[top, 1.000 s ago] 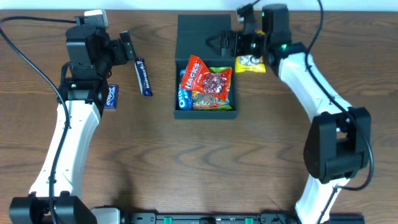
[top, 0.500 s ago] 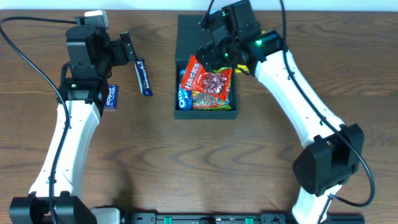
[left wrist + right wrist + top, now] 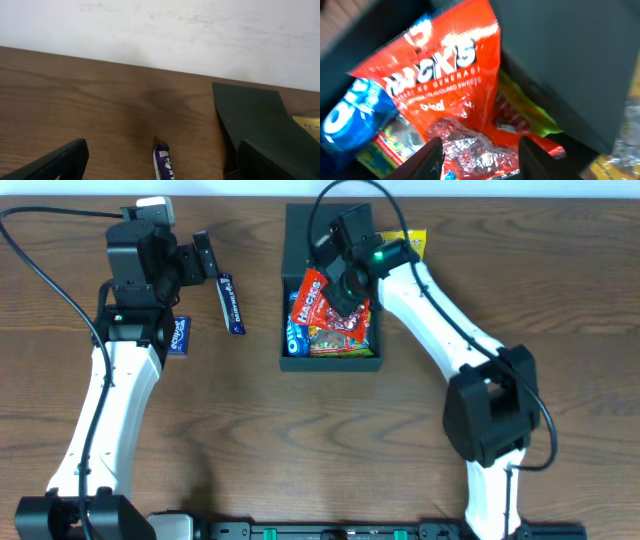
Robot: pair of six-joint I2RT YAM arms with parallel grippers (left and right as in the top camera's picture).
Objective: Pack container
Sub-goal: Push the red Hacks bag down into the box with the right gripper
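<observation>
The right tool (image 3: 481, 152) hangs over the open container (image 3: 330, 364), its two fingers spread wide with nothing between them. Just below lies a red Hacks packet (image 3: 445, 80) with a crinkled, see-through part (image 3: 465, 145). The wrist view is blurred, so I cannot tell whether the fingertips touch it. A blue Oreo packet (image 3: 294, 338) is tucked against the container's left wall.

The container sits at the back middle of the tabletop (image 3: 300, 440), with its flap lid (image 3: 310, 230) folded away behind it. A yellow packet (image 3: 410, 242) lies just outside, to its right.

The left tool (image 3: 205, 255) is also wide open and empty, above a purple bar (image 3: 164, 165) well left of the container. A small blue packet (image 3: 179, 335) lies beside the left arm.
</observation>
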